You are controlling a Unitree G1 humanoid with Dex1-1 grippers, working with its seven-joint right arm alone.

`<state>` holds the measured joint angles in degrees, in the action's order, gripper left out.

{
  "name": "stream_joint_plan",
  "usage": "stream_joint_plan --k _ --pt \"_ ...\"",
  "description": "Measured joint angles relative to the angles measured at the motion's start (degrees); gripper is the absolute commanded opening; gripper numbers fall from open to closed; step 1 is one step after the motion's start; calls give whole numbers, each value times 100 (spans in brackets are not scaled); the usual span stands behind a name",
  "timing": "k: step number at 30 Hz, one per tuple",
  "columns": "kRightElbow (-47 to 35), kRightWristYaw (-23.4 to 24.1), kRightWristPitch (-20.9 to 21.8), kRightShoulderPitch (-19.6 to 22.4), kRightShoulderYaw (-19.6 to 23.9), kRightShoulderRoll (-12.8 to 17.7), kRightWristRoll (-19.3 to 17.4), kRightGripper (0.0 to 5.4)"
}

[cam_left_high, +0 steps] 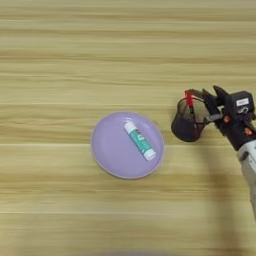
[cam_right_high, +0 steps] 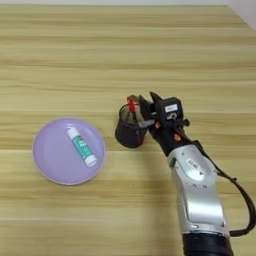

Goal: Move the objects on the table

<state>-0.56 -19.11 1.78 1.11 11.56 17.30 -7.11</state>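
- Light-brown planks of the bench (cam_left_high: 60, 50) fill both views.
- At the right, the tool (cam_right_high: 142, 111) is seen at the rim of the black mesh pen cup (cam_right_high: 129, 131); whether it is clenched cannot be told.
- A red-capped marker (cam_right_high: 132, 105) stands in the cup; the black pen cannot be made out.
- Further left, a lilac plate (cam_right_high: 50, 160) carries a green-and-white tube (cam_right_high: 81, 146).
- The work is judged partly done.

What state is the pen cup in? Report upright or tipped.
Upright. The cup stands on its base with its open mouth turned up, the pincer at its rim; the red marker pokes out there.
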Motion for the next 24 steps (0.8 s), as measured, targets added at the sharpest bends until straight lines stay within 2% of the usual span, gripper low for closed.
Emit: stream_joint_plan --k 14,24 --pt "275 179 -18 41 406 133 20 114" --pt "654 386 -129 118 487 241 151 114"
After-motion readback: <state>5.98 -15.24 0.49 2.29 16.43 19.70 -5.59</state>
